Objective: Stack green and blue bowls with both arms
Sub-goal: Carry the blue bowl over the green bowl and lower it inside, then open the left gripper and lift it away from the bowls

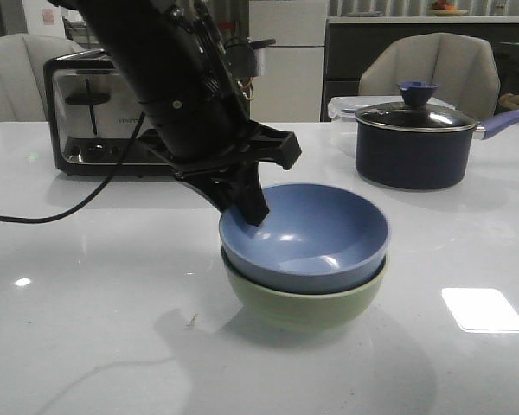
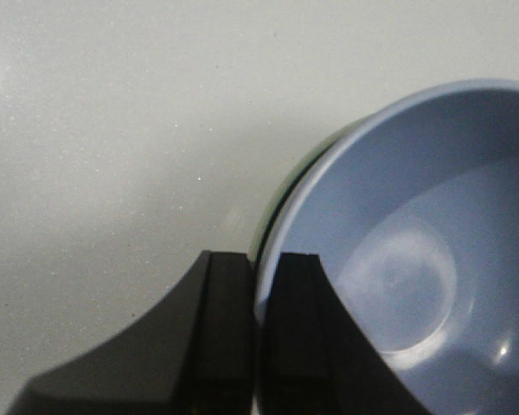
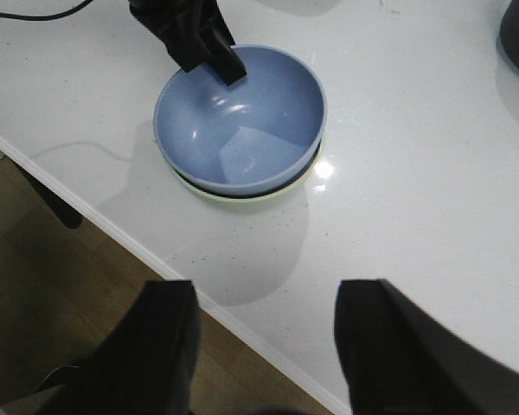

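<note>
The dusty blue bowl (image 1: 307,238) sits nested inside the pale green bowl (image 1: 307,303) on the white table. My left gripper (image 1: 246,207) is shut on the blue bowl's far-left rim, one finger inside and one outside. In the left wrist view the gripper (image 2: 259,277) pinches the blue bowl's rim (image 2: 398,259), with a sliver of the green bowl (image 2: 307,164) beneath. In the right wrist view the blue bowl (image 3: 242,121) rests in the green bowl (image 3: 259,197), with the left fingers (image 3: 212,47) on its rim. My right gripper (image 3: 264,298) is open and empty, high over the table's front edge.
A silver toaster (image 1: 95,117) stands at the back left. A dark saucepan (image 1: 411,143) with a glass lid and purple knob stands at the back right, a clear container behind it. The table edge (image 3: 112,226) and brown floor show below the right gripper.
</note>
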Tool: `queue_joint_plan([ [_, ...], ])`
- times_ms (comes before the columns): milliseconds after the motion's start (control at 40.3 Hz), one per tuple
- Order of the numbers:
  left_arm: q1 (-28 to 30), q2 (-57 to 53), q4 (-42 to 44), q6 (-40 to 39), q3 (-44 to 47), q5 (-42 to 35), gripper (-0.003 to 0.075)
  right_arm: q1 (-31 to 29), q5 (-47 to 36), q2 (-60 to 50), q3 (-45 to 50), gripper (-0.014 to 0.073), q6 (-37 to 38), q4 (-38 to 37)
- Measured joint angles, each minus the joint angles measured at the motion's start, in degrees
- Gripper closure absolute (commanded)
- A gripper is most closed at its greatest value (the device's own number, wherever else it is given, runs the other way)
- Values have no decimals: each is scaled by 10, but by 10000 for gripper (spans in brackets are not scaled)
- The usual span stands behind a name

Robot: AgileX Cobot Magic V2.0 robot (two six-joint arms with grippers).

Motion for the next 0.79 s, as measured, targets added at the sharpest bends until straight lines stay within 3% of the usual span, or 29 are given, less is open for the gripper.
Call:
queue_joint_plan([
  [124,0,0,-3,0,0,0,433,0,0,0,0,125,0,0],
  [248,0,0,-8,0,0,1,353,0,0,0,0,125,0,0],
  [521,0,-57,5,0,0,8,357,0,0,0,0,125,0,0],
  [793,0,-235,44,0,60,10,357,0,0,0,0,125,0,0],
])
